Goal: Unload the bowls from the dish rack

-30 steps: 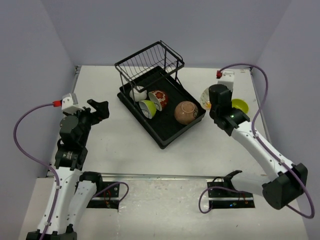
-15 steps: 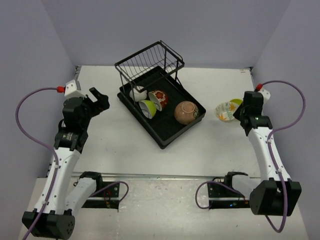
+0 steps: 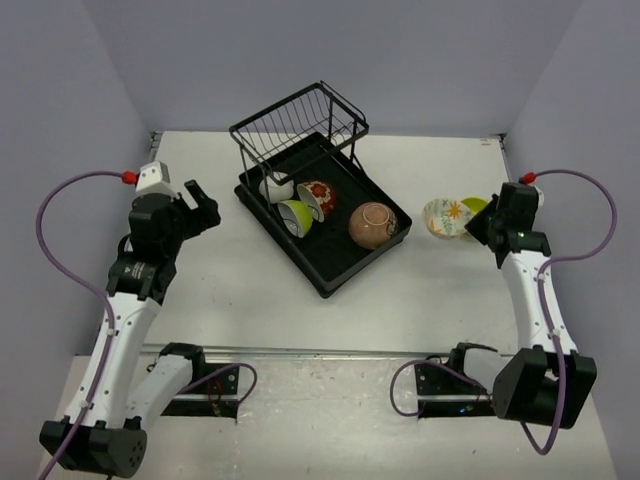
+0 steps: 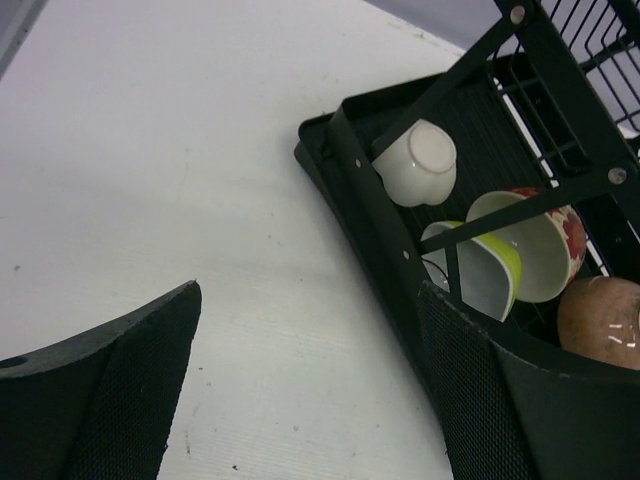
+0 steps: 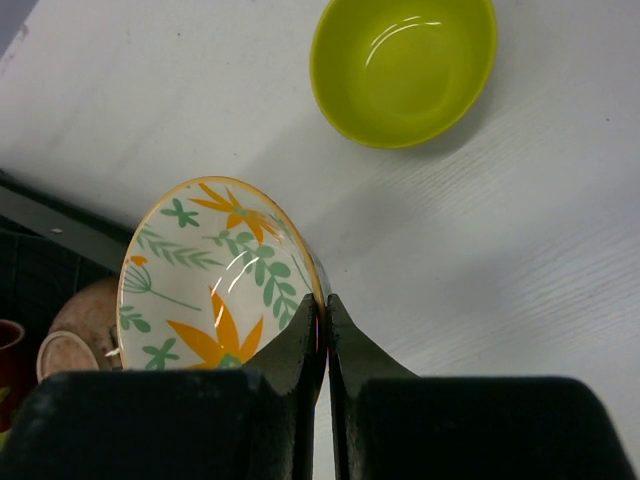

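The black dish rack (image 3: 330, 265) stands mid-table with its wire basket (image 3: 296, 120) at the far end. In it lie a small white bowl (image 3: 277, 188), a lime-green bowl (image 3: 297, 215), a red-patterned bowl (image 3: 318, 195) and a tan-brown bowl (image 3: 372, 224). My right gripper (image 5: 326, 310) is shut on the rim of a white bowl with orange flowers (image 5: 205, 275), held tilted right of the rack (image 3: 440, 217). A lime-green bowl (image 5: 403, 65) sits upright on the table beside it. My left gripper (image 3: 201, 211) is open and empty left of the rack (image 4: 370, 215).
Grey walls enclose the table on three sides. Purple cables loop off both arms. A metal rail (image 3: 320, 353) runs along the near edge.
My right gripper has swung right from beside the rack with the flowered bowl in it, and the bowl now lies flatter. My left gripper has shifted slightly forward.
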Available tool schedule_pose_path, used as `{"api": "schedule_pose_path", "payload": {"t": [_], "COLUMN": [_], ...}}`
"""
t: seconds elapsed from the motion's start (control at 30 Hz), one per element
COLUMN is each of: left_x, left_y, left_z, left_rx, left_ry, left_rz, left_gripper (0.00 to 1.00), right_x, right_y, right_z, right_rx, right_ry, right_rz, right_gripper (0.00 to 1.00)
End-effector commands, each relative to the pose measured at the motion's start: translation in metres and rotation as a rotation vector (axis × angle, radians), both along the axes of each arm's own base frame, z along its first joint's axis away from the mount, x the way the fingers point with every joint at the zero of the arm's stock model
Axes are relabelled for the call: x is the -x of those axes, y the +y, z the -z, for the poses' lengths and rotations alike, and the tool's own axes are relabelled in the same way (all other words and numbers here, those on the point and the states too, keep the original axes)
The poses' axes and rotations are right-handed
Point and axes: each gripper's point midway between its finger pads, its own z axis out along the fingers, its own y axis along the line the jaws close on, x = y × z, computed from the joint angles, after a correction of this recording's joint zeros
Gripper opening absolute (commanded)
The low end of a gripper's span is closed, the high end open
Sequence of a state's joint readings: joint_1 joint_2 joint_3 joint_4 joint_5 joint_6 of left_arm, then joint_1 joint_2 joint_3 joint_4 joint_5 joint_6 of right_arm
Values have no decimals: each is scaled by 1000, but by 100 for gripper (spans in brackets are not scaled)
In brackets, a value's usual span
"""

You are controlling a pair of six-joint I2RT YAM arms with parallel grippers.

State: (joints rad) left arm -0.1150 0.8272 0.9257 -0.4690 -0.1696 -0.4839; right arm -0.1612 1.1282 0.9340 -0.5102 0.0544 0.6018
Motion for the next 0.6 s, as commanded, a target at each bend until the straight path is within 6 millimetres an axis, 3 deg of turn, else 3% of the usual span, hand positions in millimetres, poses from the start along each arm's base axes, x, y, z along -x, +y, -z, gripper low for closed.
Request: {"api": "schedule_pose_path", "payload": {"t": [0.0, 0.17, 0.3, 0.37, 0.4, 0.57], "left_x": [-1, 4, 24, 37, 43, 68], "left_y": [-22, -47, -52, -56, -59, -84], "left_z": [-2, -15, -24, -23, -18, 17], "left_rx": [11, 66, 74, 85, 94, 202], "left_ry": [21, 24, 24, 38, 58, 193], "left_rz": [121, 242, 274, 309, 326, 449], "left_gripper": [88, 86, 85, 85, 85, 77], "right_x": [-5, 5, 14, 23, 31, 54], "right_y": [19, 49, 109, 124, 143, 186], "right_z": [-52, -65, -79, -76, -74, -47], "right_rx": [-80, -1, -45, -51, -80, -70], "right_ry": [-165, -109, -121, -88, -78, 10], "right_rz": [-42, -193, -390, -444, -524, -719], "right_gripper": [0, 0, 0, 0, 0, 0]}}
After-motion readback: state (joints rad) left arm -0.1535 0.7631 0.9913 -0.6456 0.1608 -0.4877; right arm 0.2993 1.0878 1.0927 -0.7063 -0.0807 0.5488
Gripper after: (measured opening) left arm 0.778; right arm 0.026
